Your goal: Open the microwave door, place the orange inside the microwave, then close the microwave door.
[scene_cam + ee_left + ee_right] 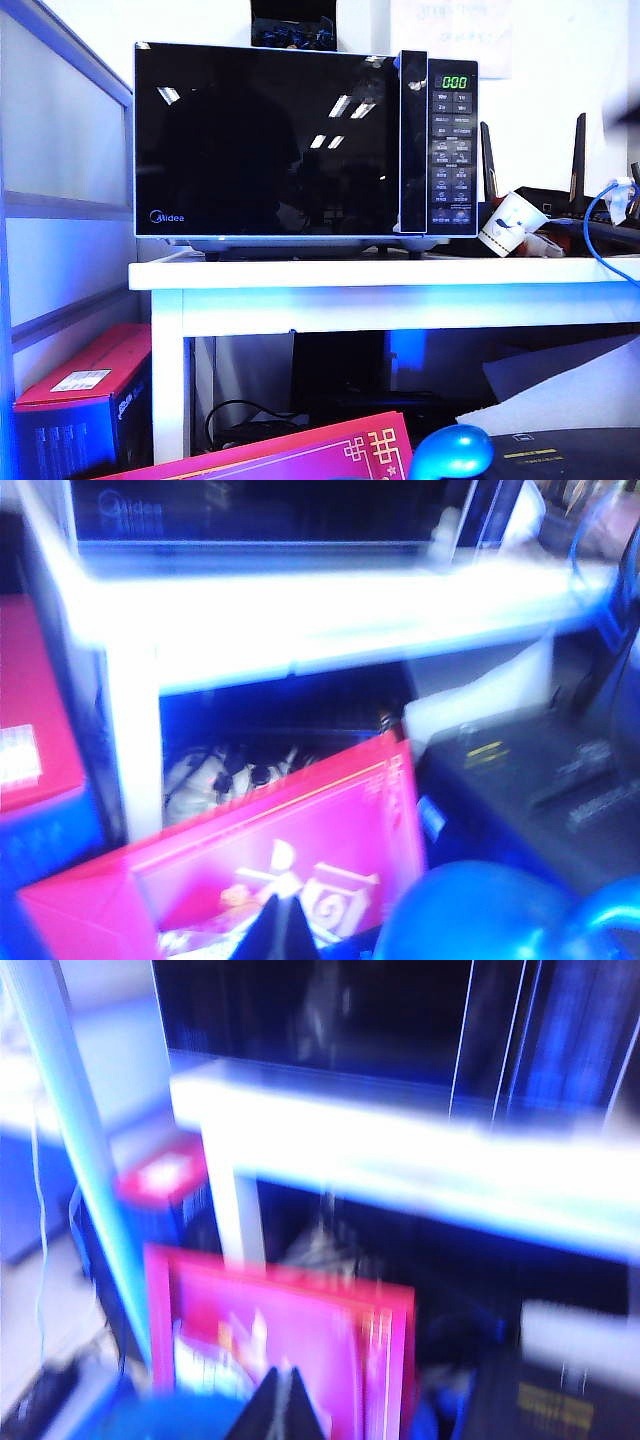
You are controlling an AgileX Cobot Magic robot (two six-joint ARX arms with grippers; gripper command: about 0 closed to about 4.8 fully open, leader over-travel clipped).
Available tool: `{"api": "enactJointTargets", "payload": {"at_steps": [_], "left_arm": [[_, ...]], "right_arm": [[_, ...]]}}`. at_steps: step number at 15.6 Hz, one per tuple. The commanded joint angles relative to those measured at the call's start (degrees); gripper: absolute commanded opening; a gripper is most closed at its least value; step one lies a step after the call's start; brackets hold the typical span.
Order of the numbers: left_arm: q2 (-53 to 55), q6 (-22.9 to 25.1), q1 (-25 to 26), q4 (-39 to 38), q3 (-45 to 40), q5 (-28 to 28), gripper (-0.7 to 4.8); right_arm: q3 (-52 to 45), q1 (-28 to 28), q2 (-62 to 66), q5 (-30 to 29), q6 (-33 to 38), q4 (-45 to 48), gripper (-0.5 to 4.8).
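Microwave [305, 145] on the white counter [400, 275], set back from its front edge; microwave door [270, 140] shut flush. Paper cup [510, 222] tilted just beside the keypad side. Left claw [280, 925] and right claw [280, 1400], tips pressed together, low over the pink box [280, 850]. Orange not visible.

The microwave [305, 140] sits on the worktop [400, 285], its door [265, 140] shut. A paper cup [510, 222] lies tilted just right of it. Under the worktop, a box [85, 395] stands at the left. Both hands [283, 925] [280, 1405] hang low in front, shut.
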Motion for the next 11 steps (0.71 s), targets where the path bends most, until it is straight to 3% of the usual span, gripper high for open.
{"api": "enactJointTargets", "payload": {"at_steps": [1,3,11], "left_arm": [[-0.07,1.03,-0.07,-1.9,-0.04,0.15,-0.03],[-0.09,0.7,-0.07,-2.51,-0.04,0.63,-0.03],[-0.11,0.72,-0.07,-2.56,-0.04,0.42,-0.03]], "right_arm": [[-1.99,0.07,-4.02,0.17,0.46,-6.05,-0.04],[-2.29,0.04,-4.31,0.2,0.48,-12.24,-0.04],[-2.23,0.04,-4.31,1.22,0.44,-12.31,-0.04]]}}
